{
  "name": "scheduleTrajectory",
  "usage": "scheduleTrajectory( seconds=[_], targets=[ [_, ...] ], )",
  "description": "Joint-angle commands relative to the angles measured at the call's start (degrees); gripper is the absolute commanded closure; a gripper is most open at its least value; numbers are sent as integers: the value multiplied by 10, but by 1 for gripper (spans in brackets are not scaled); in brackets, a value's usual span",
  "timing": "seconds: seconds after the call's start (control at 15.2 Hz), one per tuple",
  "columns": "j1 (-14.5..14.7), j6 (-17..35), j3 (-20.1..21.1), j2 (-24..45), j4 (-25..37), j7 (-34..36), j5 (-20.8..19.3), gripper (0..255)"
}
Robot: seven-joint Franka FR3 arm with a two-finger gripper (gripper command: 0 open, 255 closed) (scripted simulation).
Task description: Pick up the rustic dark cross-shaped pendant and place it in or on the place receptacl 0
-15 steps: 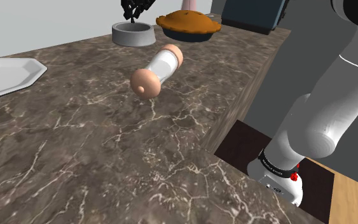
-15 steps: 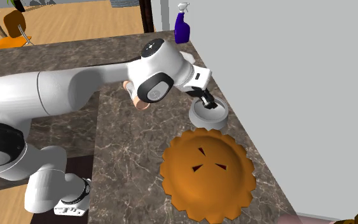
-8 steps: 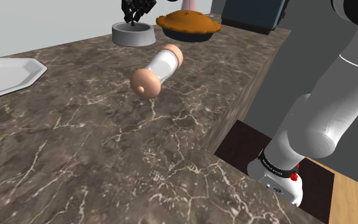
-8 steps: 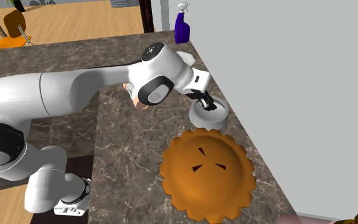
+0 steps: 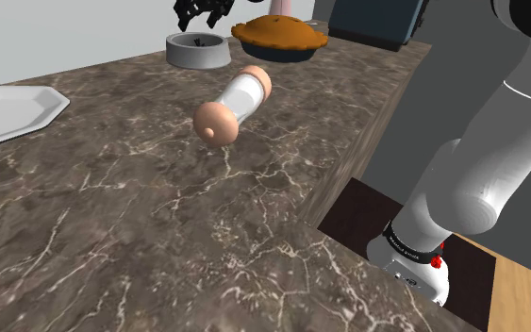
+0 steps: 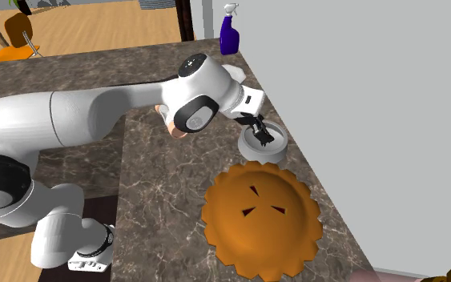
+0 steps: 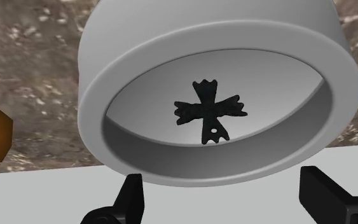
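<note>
Inside the grey bowl [image 7: 203,19] lies the cross pendant [image 7: 208,111], my fingers [image 7: 131,194] open above. Light, stiff, I think; pinch across one bar.

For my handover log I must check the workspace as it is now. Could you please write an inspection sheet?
Surface: dark marbled countertop, nothing spilled that I can see.
Job's things: black cross pendant lies flat inside the grey bowl.
Clutter: pie beside the bowl; cylinder with pinkish ends on its side; white plate; blue spray bottle by the wall.
Grippers: gripper open, above the bowl, touching nothing.
Cables: nothing seen.
Surroundings: grey wall along the counter; wooden floor.
</note>
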Motion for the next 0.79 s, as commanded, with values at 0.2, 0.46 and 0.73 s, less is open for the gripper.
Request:
scheduleTrajectory(
  seconds=[0.2,0.46,0.73],
  targets=[
    [2,-48,1,-54,-6,-5,8,0],
    [2,-48,0,-54,-6,-5,8,0],
    [2,-48,0,-54,-6,-5,8,0]
  ],
)
